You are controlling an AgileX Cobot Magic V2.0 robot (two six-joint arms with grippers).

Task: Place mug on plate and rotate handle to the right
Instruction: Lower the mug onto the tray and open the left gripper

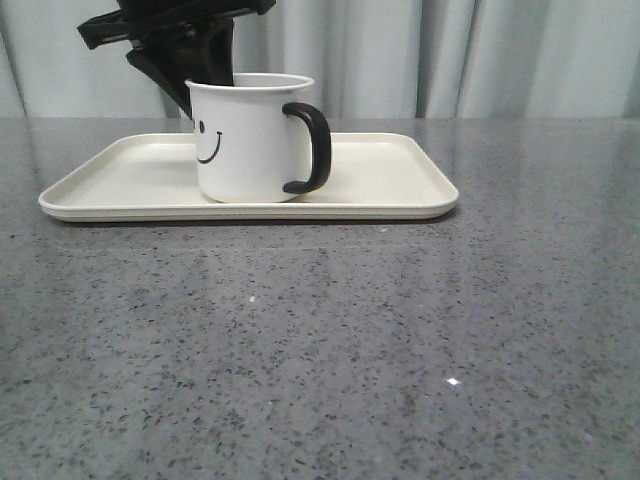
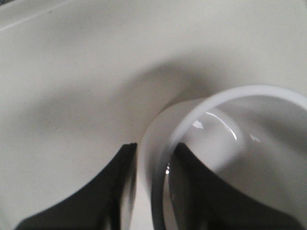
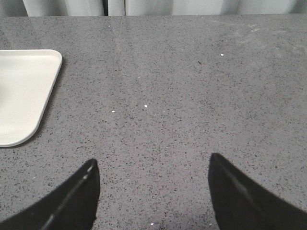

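Observation:
The white mug (image 1: 250,140) with a black smiley face stands upright on the cream plate (image 1: 380,180), left of its middle. Its black handle (image 1: 315,148) points right. My left gripper (image 1: 200,65) comes down behind the mug at its far left rim. In the left wrist view the left gripper (image 2: 153,148) straddles the mug's rim (image 2: 249,91), one finger inside and one outside, closed on the wall, with the plate (image 2: 72,72) below. My right gripper (image 3: 151,165) is open and empty over bare table; it does not show in the front view.
The grey speckled table (image 1: 320,350) runs wide in front of the plate. A pale curtain (image 1: 500,50) hangs behind. In the right wrist view, a corner of the plate (image 3: 24,91) lies well away from the right gripper.

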